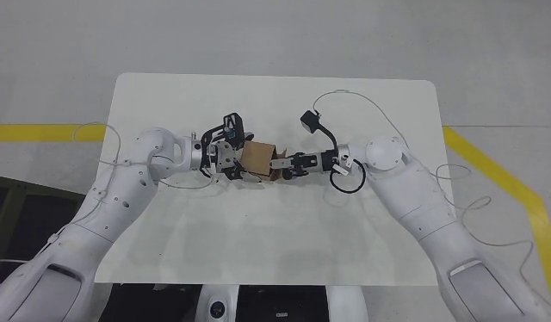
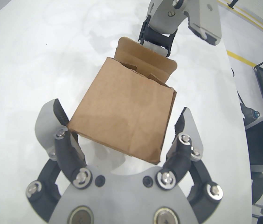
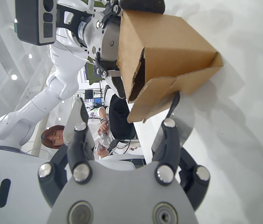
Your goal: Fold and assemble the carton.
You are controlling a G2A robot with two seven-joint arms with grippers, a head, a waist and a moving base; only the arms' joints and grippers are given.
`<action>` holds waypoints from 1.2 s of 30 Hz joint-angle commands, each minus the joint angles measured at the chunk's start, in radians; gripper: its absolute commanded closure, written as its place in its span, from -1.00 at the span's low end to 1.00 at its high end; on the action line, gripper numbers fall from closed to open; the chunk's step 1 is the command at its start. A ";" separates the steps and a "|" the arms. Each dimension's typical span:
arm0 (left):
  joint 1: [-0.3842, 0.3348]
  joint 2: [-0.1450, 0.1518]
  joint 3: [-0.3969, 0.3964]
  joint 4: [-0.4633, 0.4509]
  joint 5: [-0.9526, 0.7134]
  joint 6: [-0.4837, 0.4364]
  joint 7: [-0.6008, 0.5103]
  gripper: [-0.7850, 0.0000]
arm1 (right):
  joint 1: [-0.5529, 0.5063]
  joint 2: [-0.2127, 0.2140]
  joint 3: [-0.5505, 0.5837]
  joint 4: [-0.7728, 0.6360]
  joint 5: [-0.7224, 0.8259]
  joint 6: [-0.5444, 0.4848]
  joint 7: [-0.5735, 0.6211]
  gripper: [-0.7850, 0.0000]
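Looking down on the white table (image 1: pixel 362 236), you have the carton (image 1: pixel 256 157) near its middle, between your two arms, which come in from opposite sides. A thin cable (image 1: pixel 379 107) loops over the table behind the right arm, well apart from the carton. Yellow floor tape (image 1: pixel 34 133) lies on the floor at either side of the table. Your left fingers (image 2: pixel 60 115) are spread wide and clasp the carton's closed end, one pad against its corner and the other at the opposite edge, so that end is blocked. Your right fingers (image 3: pixel 174 102) are parted and hold nothing. One tip touches the loose flap (image 3: pixel 154 99) at the open end, and the other hangs free in the air beside it. That flap stands between the right fingers and the carton's dark opening. From the left wrist you see the carton's plain upper panel, with the flap rising at the far end and the right fingertip against it. From the right wrist you see what that view hides: the gap into the carton's inside, and one left pad pressed on the far upper edge. From above, the carton is a small brown shape, and you cannot tell finger contact there.
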 commanded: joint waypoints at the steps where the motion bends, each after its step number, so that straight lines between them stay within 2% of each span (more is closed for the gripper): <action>1: -0.001 0.000 0.002 0.000 0.000 0.000 -0.001 -1.00 | 0.000 -0.003 0.000 0.009 0.024 -0.011 0.004 -0.07; 6: -0.002 0.001 0.005 0.000 -0.001 0.000 -0.001 -1.00 | 0.005 -0.010 -0.002 0.036 0.057 -0.029 0.019 0.19; 15: -0.004 0.002 0.012 0.001 -0.003 0.000 -0.003 -1.00 | 0.009 -0.016 0.005 0.068 0.090 -0.043 0.030 0.18; 21: -0.006 0.003 0.015 0.002 -0.004 0.000 -0.001 -1.00 | 0.015 -0.027 -0.009 0.090 0.107 -0.049 0.034 0.40; 32: -0.009 0.006 0.020 0.002 -0.005 0.000 0.001 -1.00 | 0.045 -0.042 -0.033 0.138 0.070 -0.037 0.025 0.46; 36: -0.010 0.006 0.022 0.001 -0.005 0.000 0.000 -1.00 | 0.049 -0.043 -0.035 0.143 0.056 -0.032 0.023 0.56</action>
